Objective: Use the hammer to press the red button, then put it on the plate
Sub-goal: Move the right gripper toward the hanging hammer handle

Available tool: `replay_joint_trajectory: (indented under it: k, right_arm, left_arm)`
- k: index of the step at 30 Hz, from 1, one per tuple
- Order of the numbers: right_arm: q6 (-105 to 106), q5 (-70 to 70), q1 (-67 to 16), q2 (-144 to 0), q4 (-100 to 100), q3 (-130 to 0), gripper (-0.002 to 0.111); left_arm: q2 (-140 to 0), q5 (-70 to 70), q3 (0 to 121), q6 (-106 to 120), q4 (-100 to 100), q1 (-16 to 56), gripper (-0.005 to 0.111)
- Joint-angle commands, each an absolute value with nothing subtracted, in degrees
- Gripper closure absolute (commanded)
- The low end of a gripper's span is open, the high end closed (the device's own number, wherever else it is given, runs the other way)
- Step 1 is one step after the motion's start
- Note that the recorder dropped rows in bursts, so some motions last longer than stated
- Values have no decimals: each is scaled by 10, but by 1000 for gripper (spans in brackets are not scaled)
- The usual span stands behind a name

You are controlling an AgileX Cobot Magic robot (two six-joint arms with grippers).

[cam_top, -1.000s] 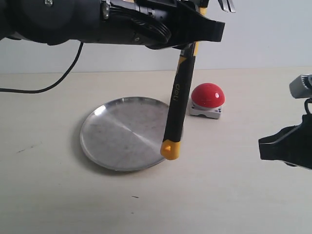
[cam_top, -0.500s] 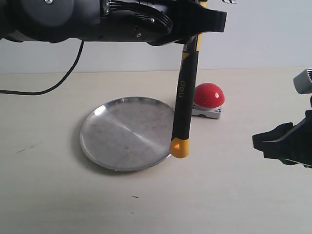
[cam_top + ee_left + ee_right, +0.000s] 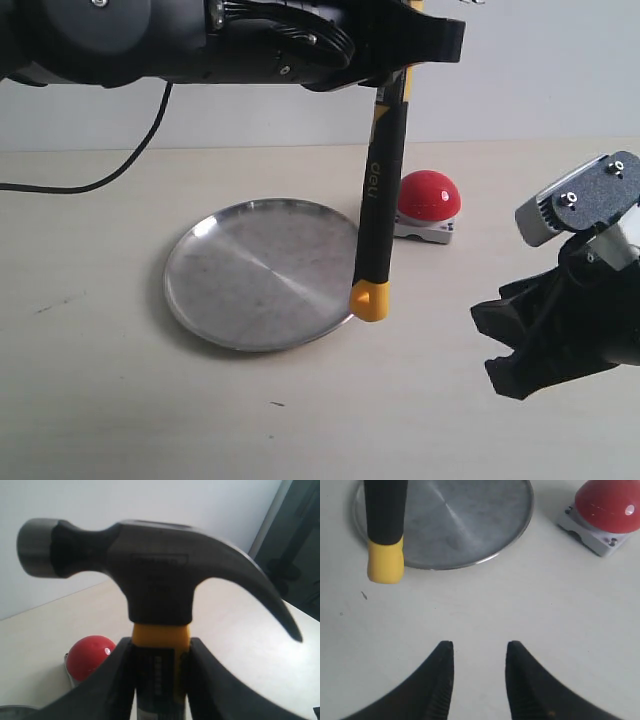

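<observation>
The hammer (image 3: 378, 200) hangs upright, its handle down and its yellow end (image 3: 370, 300) just above the near right rim of the plate (image 3: 255, 275). My left gripper (image 3: 400, 68) is shut on the handle's top, right under the dark head (image 3: 150, 565). In the left wrist view the gripper (image 3: 161, 645) pinches the handle just below the yellow neck. The red button (image 3: 430, 196) sits on the table just right of the handle, apart from it. My right gripper (image 3: 480, 645) stands open and empty over bare table, low at the right (image 3: 490, 342).
A black cable (image 3: 90, 180) trails across the table's far left. The right wrist view shows the plate (image 3: 465, 520), the hammer's yellow end (image 3: 385, 562) and the button (image 3: 610, 505) beyond the open fingers.
The hammer's lower end has swung slightly right, toward the button. My right gripper has moved left, further into the exterior view.
</observation>
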State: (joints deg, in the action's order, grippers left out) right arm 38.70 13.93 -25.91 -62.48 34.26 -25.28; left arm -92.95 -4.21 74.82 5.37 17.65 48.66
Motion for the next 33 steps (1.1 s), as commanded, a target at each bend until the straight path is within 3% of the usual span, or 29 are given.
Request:
replay_joint_trajectory:
  k: [1, 9, 23, 25, 30, 33]
  right_arm:
    - [207, 122, -267, -620, 195, -250, 74]
    - [-268, 120, -267, -630, -240, -216, 74]
    - [-289, -323, -267, -556, -189, -62, 72]
    - [-302, -328, -267, -551, -217, -60, 67]
    - [-333, -364, -267, -566, -246, -87, 43]
    - [-333, -374, -267, -587, -250, -110, 38]
  left_arm:
    - [-917, -10, 753, 58, 180, 485, 107]
    - [-917, -5, 753, 58, 174, 485, 107]
    - [-917, -18, 753, 56, 172, 485, 107]
    - [-917, -18, 753, 52, 177, 485, 107]
    - [-917, -21, 753, 52, 189, 487, 107]
    - [-917, -29, 753, 43, 191, 489, 107]
